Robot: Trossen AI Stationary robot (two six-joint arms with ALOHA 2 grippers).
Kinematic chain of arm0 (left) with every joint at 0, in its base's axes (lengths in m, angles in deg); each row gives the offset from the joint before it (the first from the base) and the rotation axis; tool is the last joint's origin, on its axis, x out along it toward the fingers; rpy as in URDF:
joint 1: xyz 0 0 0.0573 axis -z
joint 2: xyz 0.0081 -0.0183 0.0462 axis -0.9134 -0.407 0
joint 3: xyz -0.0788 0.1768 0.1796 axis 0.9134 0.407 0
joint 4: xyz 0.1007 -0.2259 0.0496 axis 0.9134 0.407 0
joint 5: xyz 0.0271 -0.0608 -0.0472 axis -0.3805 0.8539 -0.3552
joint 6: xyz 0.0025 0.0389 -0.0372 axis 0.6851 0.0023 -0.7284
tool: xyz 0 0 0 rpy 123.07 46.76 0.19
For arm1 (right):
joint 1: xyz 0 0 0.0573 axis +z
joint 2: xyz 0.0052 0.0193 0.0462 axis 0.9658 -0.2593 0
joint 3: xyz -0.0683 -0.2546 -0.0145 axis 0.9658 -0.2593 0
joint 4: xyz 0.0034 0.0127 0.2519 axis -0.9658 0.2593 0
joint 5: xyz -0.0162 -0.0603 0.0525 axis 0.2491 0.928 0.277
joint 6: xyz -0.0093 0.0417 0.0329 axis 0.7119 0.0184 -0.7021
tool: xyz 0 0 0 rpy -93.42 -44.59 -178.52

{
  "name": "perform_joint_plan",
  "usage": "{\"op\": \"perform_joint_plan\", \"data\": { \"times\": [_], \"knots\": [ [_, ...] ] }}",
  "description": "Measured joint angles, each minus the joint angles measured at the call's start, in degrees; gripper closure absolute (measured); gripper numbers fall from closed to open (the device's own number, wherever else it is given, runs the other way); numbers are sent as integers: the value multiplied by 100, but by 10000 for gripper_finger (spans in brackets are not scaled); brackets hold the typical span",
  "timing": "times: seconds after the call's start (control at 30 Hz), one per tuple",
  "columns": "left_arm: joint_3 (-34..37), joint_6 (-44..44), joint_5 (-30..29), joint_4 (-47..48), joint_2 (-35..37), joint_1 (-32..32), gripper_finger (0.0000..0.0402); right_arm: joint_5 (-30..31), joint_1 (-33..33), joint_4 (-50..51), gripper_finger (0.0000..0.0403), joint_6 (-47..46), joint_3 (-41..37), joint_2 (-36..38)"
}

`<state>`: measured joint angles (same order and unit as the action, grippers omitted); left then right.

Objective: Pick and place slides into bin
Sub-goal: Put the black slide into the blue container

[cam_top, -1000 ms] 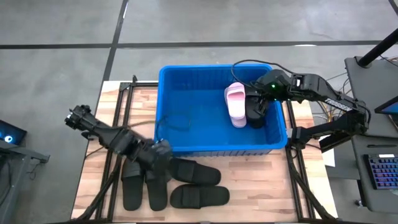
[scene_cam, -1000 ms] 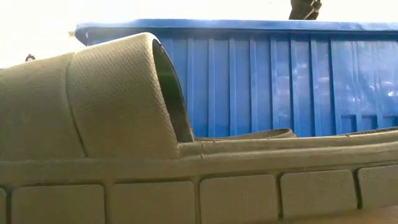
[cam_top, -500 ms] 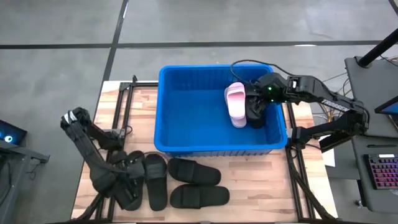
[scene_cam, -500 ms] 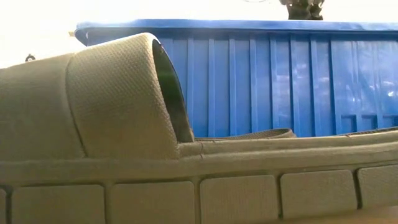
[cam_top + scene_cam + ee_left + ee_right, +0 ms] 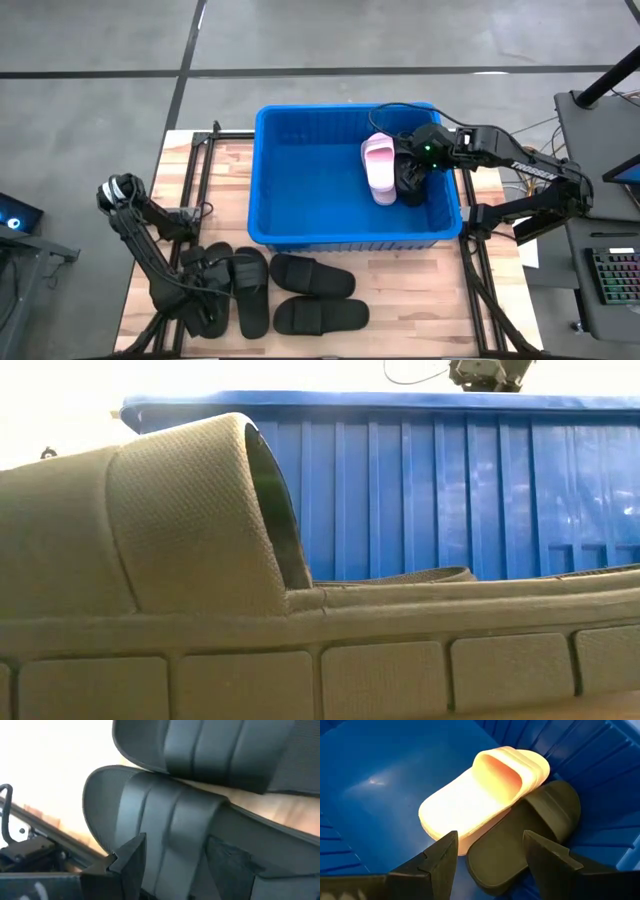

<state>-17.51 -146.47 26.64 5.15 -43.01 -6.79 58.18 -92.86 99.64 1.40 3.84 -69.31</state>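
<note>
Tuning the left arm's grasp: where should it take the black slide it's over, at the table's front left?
Probably by the wide strap: it arches above the sole of the black slide, so one finger can slip under it. Come from above; the left gripper hangs open there, and a second slide crowds its side.

Bin: large bright blue rectangular plastic tub (image 5: 300,190), ribbed walls, on the desk.
Inside: pale pink rubber slide (image 5: 379,168) touching a black slide (image 5: 410,175), right end.
Outside: four black rubber slides (image 5: 310,297) just beside the tub's near wall.
</note>
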Motion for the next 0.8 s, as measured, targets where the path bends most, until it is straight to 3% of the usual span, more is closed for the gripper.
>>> {"op": "perform_joint_plan", "data": {
  "times": [0.47, 0.57, 0.8],
  "knots": [
    [884, -107, 66, -450, -149, 5, 226, 1, 2, 0, 188, -148, -9, 0],
    [820, -103, 145, -455, -114, 3, 259, 1, 1, 0, 188, -146, -9, 0],
    [405, 159, 368, -451, 207, 3, 382, 2, 2, -4, 188, -146, -9, 0]
  ]
}}
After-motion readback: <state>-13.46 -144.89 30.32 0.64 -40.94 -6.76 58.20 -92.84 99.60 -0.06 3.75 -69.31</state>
